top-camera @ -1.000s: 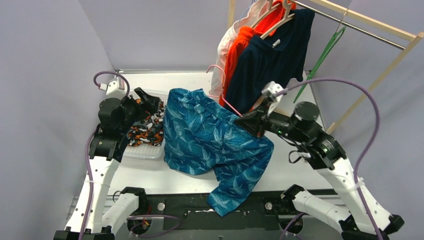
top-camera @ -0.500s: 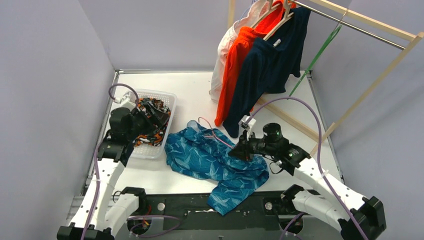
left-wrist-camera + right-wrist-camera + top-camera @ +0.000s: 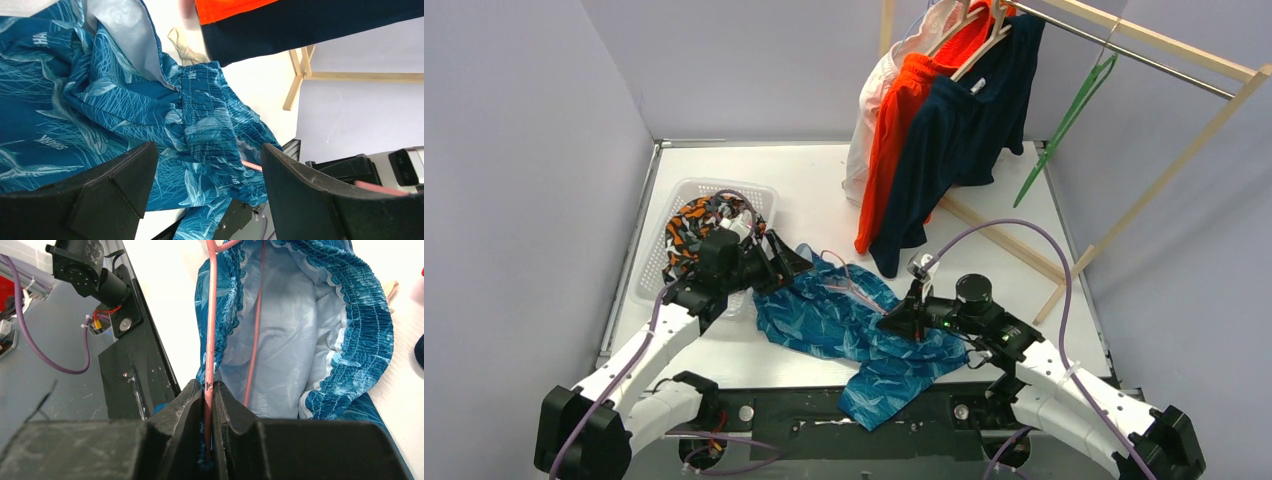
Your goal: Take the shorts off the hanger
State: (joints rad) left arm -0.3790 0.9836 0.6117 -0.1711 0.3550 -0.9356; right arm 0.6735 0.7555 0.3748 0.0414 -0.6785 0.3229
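Teal-blue wavy-patterned fabric shorts heaped, thin pink wire hanger (inside waistband) clenched by right gripper, left gripper agape.

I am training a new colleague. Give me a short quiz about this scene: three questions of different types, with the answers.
1. True or false: the right gripper is shut on the pink hanger.
2. Which shorts lie in the white basket? A navy pair; B camouflage pair; C white pair.
3. Fill the gap: the left gripper, by the teal shorts, is ___.
Key: 1 true; 2 B; 3 open.
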